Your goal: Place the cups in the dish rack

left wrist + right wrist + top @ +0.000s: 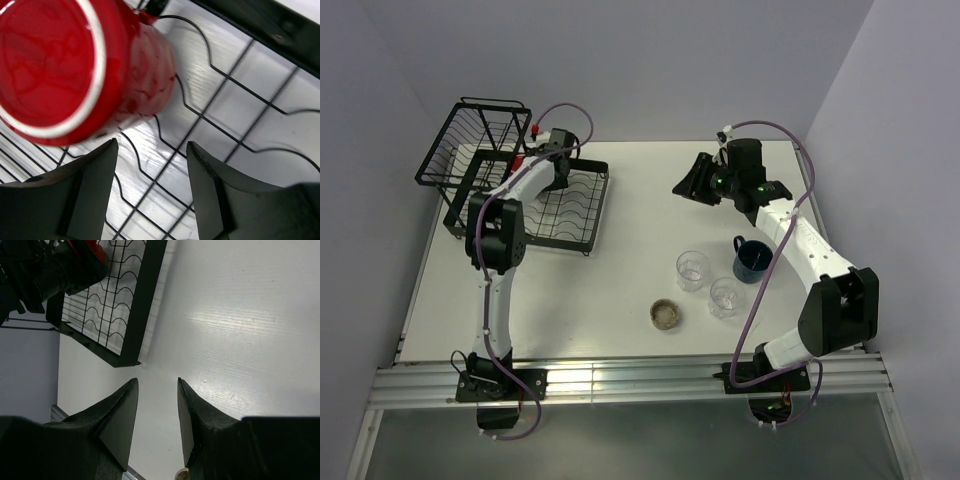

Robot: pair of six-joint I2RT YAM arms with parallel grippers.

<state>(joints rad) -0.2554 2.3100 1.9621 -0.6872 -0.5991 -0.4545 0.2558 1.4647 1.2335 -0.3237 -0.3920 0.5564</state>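
Observation:
The red mug [70,65] stands upside down on the flat tray of the black wire dish rack [582,212], seen as a red patch in the top view [523,163]. My left gripper [152,150] is open and empty just beside it, over the tray grid [235,100]. The dark blue mug [752,261] stands on the table at the right with two clear glass tumblers [693,270] [727,297] next to it. My right gripper [692,180] is open and empty above the table, behind the blue mug. The rack also shows in the right wrist view [125,305].
A small round lid-like dish [666,315] lies near the tumblers at the table front. The rack's raised basket tier [475,140] stands at the far left corner. Grey walls close in the back and both sides.

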